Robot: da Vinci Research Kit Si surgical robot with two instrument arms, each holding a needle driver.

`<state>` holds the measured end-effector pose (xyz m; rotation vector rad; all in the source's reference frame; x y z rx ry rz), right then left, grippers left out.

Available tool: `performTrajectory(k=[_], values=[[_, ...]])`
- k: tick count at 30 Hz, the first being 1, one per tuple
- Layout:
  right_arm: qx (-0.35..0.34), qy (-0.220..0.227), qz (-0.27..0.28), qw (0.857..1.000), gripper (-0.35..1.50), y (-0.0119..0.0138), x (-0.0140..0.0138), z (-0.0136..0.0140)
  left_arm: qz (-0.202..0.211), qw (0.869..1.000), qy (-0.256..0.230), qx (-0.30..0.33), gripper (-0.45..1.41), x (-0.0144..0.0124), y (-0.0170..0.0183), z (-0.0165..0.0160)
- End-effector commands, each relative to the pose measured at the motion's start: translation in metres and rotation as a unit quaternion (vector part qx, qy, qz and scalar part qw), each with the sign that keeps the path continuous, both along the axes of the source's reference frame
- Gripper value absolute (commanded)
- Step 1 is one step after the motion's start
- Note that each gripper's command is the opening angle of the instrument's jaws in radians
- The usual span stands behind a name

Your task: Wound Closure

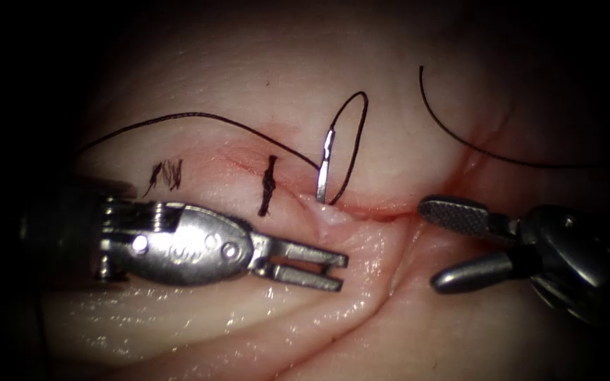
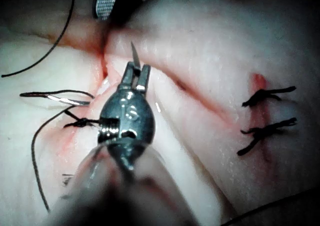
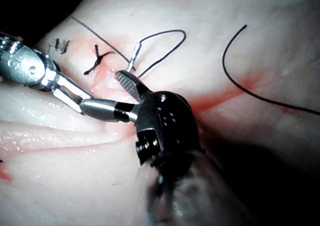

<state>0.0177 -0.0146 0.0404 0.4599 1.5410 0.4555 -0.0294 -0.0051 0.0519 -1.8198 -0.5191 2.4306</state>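
Observation:
The curved needle (image 1: 324,169) stands in the tissue (image 1: 248,70) at the near lip of the cut (image 1: 375,210), tail end up; my left tool holds it near its point. Thread (image 1: 356,134) loops from the tail back to the cut, and a strand runs off left. My left tool (image 1: 340,271) lies on the near side, left of the needle, jaws closed on the needle near its point. In the left wrist view a sharp needle point (image 2: 134,53) shows just beyond these jaws (image 2: 136,71). My right tool (image 1: 431,245) sits right of the needle, jaws wide open and holding nothing, as in the right wrist view (image 3: 102,90).
A tied stitch (image 1: 268,185) crosses the cut left of the needle, with black marks (image 1: 167,175) further left. A loose thread (image 1: 460,141) curves over the tissue at the upper right. Two more tied stitches (image 2: 267,96) appear in the left wrist view. A deep fold (image 1: 383,289) runs near the tools.

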Motion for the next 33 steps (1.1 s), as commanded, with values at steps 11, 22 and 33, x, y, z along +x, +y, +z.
performTrajectory(k=[11,22,33], values=[[-0.198,-0.064,-0.017,0.978,1.01,-0.0017,0.0018,0.0006,-0.12,0.952,-0.044,0.278,-0.45,0.0001,0.0001,-0.0035],[-0.252,-0.065,-0.026,0.965,0.98,-0.0045,0.0048,0.0,-0.13,0.922,-0.093,0.352,-0.45,0.0003,-0.002,-0.0114],[-0.271,-0.063,-0.024,0.96,0.78,-0.0039,0.0061,-0.0005,-0.118,0.927,-0.127,0.334,-0.45,0.0018,-0.0041,-0.0206]])
